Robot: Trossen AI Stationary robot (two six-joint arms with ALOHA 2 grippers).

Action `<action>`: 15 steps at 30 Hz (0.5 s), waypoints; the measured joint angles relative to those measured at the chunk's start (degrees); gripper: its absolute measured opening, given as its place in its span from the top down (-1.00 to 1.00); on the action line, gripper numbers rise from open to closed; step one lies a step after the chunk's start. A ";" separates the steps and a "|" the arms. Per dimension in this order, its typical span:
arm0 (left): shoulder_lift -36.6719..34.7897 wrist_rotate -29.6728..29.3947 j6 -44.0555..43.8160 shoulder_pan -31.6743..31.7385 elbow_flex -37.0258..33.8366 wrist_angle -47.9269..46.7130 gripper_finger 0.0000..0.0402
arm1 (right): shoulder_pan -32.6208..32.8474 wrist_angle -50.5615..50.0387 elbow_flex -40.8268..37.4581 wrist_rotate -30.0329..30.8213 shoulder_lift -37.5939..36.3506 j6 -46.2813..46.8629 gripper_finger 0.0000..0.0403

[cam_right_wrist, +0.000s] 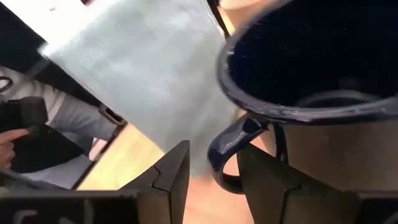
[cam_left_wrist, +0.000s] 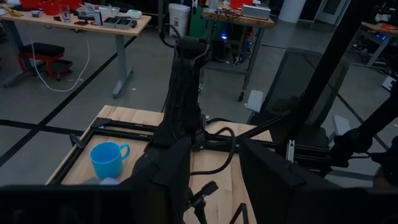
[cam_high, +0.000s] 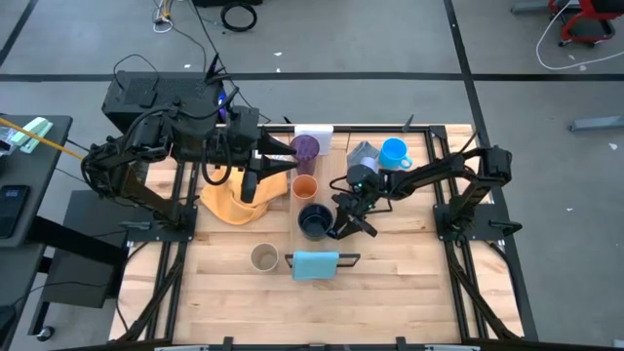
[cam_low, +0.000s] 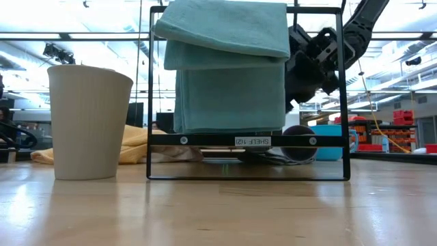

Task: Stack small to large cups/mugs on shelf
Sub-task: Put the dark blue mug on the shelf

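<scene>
1. High view gives me the whole table: the shelf runs down the middle, with a white piece at its far end and a light-blue cloth at its near end.
2. On the shelf I see, from the far end, the dark purple tumbler, then the orange cup, then the navy mug. The lavender cup lies beside the bright blue mug.
3. The beige cup stands on the table left of the shelf, and the bright blue mug stands on the right side, well apart from the shelf.
4. My right gripper is just beside the navy mug. In the right wrist view its fingers are parted, with the mug handle between them, but they do not seem to press on it, so I judge it holds nothing.
5. The left gripper waits over the yellow cloth; its fingers stand apart and empty in the left wrist view.
6. My worry: if I close or pull back carelessly, a finger can catch the handle and drag or tip the navy mug off the narrow shelf.
7. A sideways push could also knock it against the orange cup, which stands near.
8. The blue cloth hangs close to the mug and could be snagged too.
</scene>
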 joint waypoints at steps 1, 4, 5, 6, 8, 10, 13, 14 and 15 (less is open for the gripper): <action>0.02 0.01 0.00 0.00 0.00 -0.07 0.27 | -0.30 -1.71 0.00 0.05 -0.18 -0.69 0.31; 0.02 -0.01 0.01 0.00 0.00 -0.13 0.25 | -0.77 -4.27 0.00 0.01 -0.35 -2.10 0.31; 0.02 -0.01 0.00 0.00 0.00 -0.14 0.24 | -0.73 -4.26 0.00 0.03 -0.35 -2.49 0.31; 0.02 -0.01 0.01 -0.02 0.00 -0.12 0.24 | -0.73 -4.12 0.00 0.03 -0.36 -2.73 0.31; 0.02 0.01 -0.12 0.00 0.00 -0.13 0.24 | -0.73 -4.13 0.00 0.12 -0.39 -2.84 0.31; 0.02 0.01 -0.18 -0.01 0.00 -0.12 0.25 | -1.03 -5.22 0.00 0.16 -0.39 -2.97 0.31; 0.02 -0.01 -0.21 -0.01 0.00 -0.12 0.28 | -2.04 -6.08 0.00 -1.02 -0.39 -3.10 0.31; 0.02 -0.01 -0.24 -0.01 0.00 -0.12 0.28 | -2.33 -6.08 0.00 -1.75 -0.39 -3.08 0.31; 0.02 0.01 -0.23 -0.01 0.00 -0.11 0.28 | -2.45 -6.10 0.00 -2.13 -0.39 -2.93 0.31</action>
